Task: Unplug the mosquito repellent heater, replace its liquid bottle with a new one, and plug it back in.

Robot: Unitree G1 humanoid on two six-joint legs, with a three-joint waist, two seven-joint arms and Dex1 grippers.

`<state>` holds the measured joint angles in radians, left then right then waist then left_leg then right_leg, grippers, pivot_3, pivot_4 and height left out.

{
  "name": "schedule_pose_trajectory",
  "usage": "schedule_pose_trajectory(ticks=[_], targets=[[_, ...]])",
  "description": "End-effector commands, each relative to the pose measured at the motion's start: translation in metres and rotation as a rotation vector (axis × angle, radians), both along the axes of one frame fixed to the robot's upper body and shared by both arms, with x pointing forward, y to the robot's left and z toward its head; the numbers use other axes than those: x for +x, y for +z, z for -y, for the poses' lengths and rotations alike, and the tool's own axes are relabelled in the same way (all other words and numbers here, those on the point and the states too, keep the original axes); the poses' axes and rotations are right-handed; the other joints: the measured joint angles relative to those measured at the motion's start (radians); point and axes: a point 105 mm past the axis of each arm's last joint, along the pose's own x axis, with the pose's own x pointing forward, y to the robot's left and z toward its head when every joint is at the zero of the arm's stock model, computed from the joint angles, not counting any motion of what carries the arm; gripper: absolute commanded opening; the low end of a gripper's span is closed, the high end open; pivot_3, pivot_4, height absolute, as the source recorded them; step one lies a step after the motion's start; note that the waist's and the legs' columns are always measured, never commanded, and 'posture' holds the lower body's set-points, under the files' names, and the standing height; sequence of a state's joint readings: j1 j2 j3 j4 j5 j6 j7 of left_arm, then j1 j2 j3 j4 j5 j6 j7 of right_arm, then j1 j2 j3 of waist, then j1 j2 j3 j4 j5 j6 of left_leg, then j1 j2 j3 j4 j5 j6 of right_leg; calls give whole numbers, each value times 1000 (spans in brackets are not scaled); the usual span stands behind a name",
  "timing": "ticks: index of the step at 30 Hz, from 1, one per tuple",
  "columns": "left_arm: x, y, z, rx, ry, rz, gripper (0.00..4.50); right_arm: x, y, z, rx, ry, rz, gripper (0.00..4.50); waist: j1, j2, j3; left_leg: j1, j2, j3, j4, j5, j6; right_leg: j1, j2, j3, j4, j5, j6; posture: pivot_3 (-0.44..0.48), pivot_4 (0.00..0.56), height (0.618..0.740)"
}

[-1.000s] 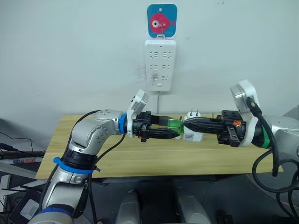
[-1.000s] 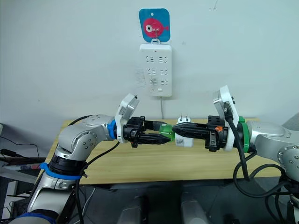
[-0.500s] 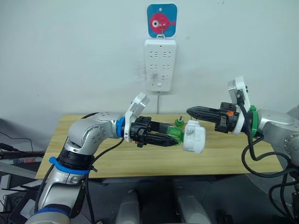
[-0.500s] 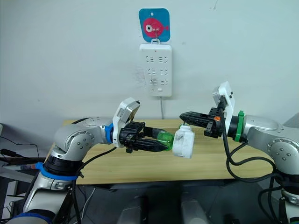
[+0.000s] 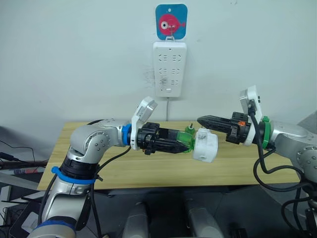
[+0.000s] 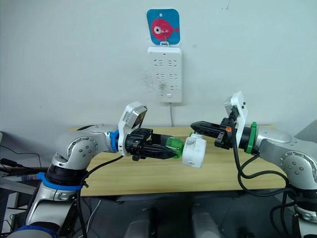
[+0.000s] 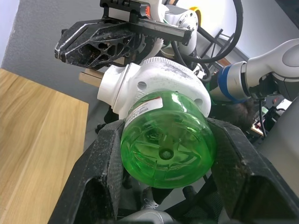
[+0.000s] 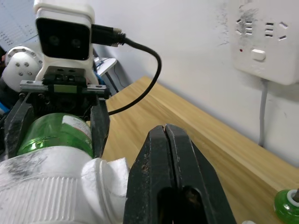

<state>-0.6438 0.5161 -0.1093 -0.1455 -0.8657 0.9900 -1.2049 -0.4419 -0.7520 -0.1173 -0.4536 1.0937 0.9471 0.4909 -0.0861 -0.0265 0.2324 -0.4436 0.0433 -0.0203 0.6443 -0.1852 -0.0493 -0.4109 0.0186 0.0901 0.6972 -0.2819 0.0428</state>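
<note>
Two grippers meet above the wooden table in the left eye view. The left gripper is clamped on a green bottle whose far end sits in the white heater, held in the air. The right gripper, fingers pressed together and holding nothing, hovers just above the heater. Bottle and heater form one line lying nearly level, heater end toward the robot's right. The power strip hangs on the wall with its sockets free, so the heater is unplugged and the bottle swap is in hand.

In the left wrist view, the bottle's round base faces the camera, wedged between both fingers.

In the right wrist view, a second green bottle stands on the table. Next, the right gripper probably needs to open, grasp the heater and take it over from the left gripper.
</note>
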Motion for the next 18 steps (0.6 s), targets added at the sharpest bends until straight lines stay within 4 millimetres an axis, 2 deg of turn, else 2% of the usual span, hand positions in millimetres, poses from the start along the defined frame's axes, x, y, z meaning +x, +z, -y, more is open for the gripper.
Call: schedule_pose_trajectory(ticks=[1,2,5,10,16,18], targets=[[4,15,0,-50,45,119,2279,-2,20,16,83,-53,29,0,1,0,0,0,0,0,0,0,0,0,0,0,0,0,0,-123,170,740],[7,14,0,-50,75,145,2279,-2,21,21,98,-75,18,0,2,0,0,0,0,0,0,0,0,0,0,0,0,0,0,-123,170,740],[14,12,4,-74,146,201,2279,-3,18,36,115,-151,1,553,3,0,0,0,0,0,0,0,0,1,-1,0,-1,0,0,-126,170,740],[22,6,11,-121,257,242,2279,-8,10,60,226,-326,-30,2244,2,0,0,0,0,0,0,0,0,1,-1,1,-1,0,0,-135,171,740],[29,3,15,-146,340,247,2279,-26,-1,58,389,-421,-98,4445,-1,0,-1,1,0,1,-1,0,0,1,0,2,0,0,0,-143,173,740],[31,3,16,-153,358,243,2279,-29,-3,59,435,-453,-114,4500,-2,0,-1,1,0,1,-1,0,0,1,0,2,0,0,0,-144,172,740]])
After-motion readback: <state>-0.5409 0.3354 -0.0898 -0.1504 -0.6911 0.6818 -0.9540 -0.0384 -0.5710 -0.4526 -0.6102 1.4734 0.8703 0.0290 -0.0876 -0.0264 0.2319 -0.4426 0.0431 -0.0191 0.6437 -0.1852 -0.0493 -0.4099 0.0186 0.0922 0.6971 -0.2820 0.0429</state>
